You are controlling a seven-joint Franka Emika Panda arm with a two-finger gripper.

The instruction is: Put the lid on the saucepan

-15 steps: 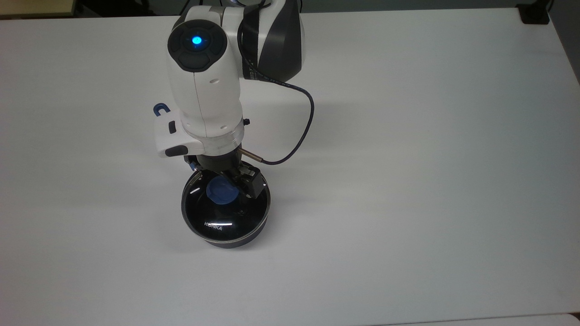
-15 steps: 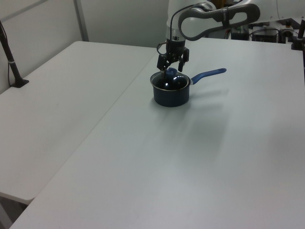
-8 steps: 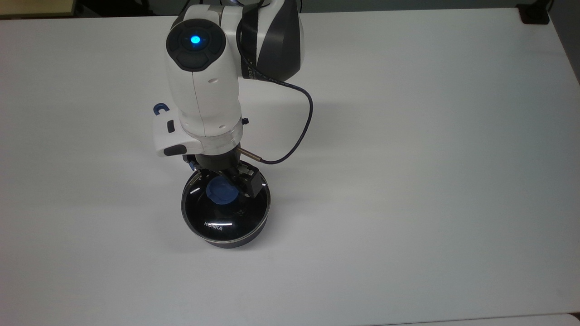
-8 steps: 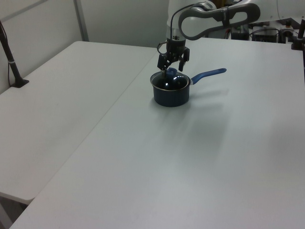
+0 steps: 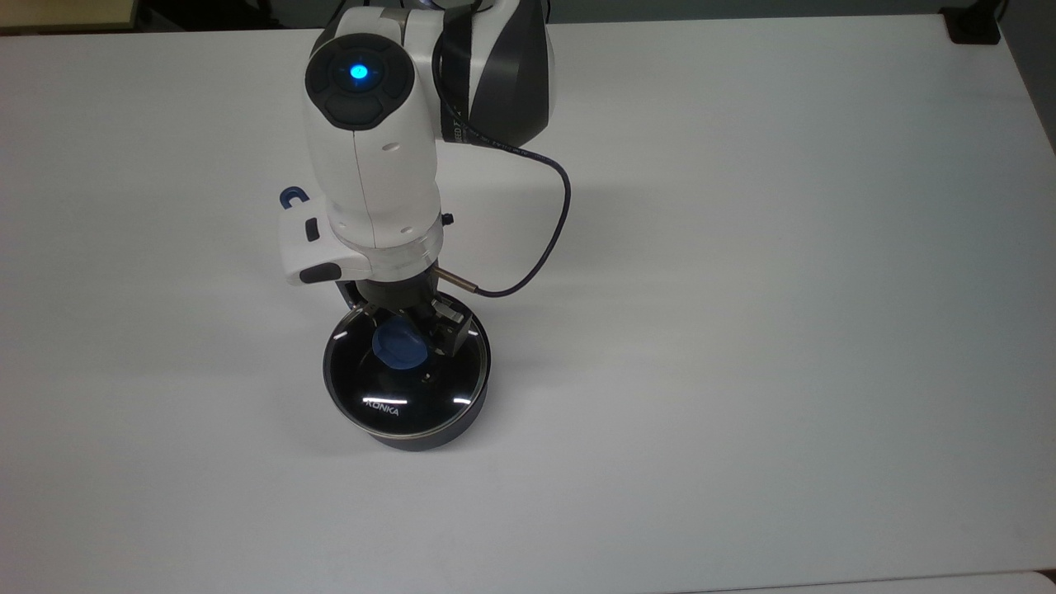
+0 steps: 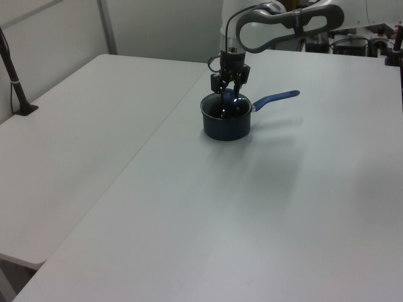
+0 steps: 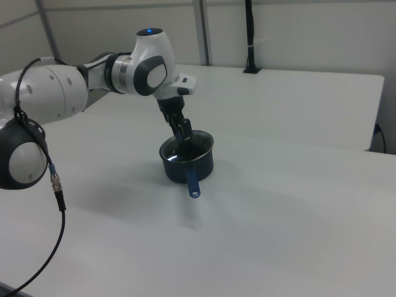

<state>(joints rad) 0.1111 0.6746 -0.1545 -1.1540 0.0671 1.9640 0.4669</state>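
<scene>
The saucepan stands on the white table, dark outside, and its blue handle points to the left view's right. In the top view the handle's tip peeks out beside the wrist. The glass lid with white KONKA lettering lies tilted on the saucepan. My gripper reaches straight down over the pan, its fingers shut on the lid's blue knob. In the left view the gripper dips to the pan's top, and in the right view the gripper does the same above the saucepan.
A dark cable loops from the wrist over the table. A black post stands at the left view's left edge on a second table. Open tabletop surrounds the pan on all sides.
The lid lay nearly flat on the rim; it now sits tilted on the pan. The gripper has come down a little with the knob.
</scene>
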